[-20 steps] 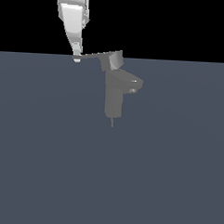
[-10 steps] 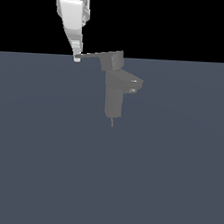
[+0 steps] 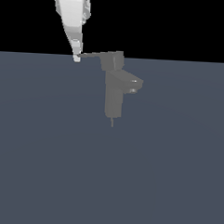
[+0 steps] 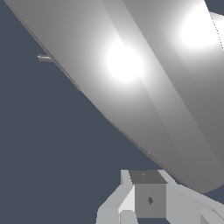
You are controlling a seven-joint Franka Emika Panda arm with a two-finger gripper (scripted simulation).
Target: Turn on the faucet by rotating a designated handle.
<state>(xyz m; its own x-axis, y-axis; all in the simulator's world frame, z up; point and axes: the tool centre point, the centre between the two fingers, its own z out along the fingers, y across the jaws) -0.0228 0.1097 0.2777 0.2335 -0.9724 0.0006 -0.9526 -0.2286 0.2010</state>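
My jaws (image 3: 76, 58) press the tip of the handle (image 3: 94, 55), at nine o'clock from the faucet (image 3: 116, 93). Whether they're parted, I can't tell. It's probably a stiff, slick lever; pushing its far end gives best leverage.

In the exterior view, you have open desk (image 3: 50, 166) across the whole lower half and both sides of the frame. The only obstacle is the faucet (image 3: 114, 97) at upper centre, with its spout jutting toward the frame's right. Its handle (image 3: 91, 55) reaches left, and the claw (image 3: 76, 57) sits right at its tip, so that side is tight.
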